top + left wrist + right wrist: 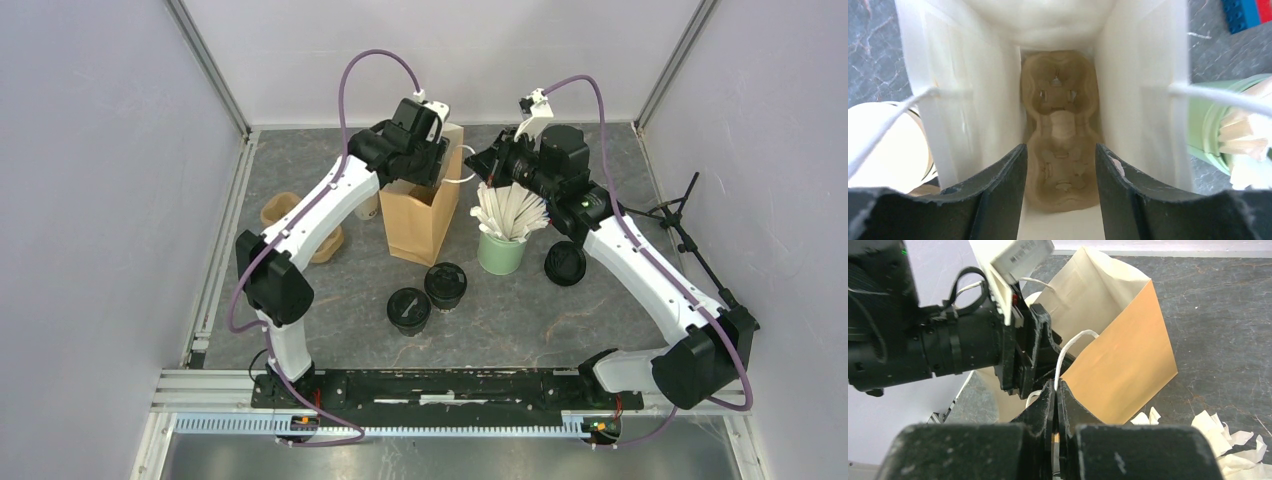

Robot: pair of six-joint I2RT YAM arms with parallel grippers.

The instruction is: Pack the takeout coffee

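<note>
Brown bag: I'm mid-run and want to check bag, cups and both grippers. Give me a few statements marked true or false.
1. The right gripper is shut on the brown bag's white handle. True.
2. Both lidded cups are inside the bag. False: both stand on the table, nearer the arm bases than the bag.
3. A pulp cup carrier lies at the bottom of the bag. True.
4. The left gripper holds a cup. False: it is open and empty over the bag's mouth.
5. The green cup of sticks lies tipped over. False: it stands upright beside the bag.
</note>
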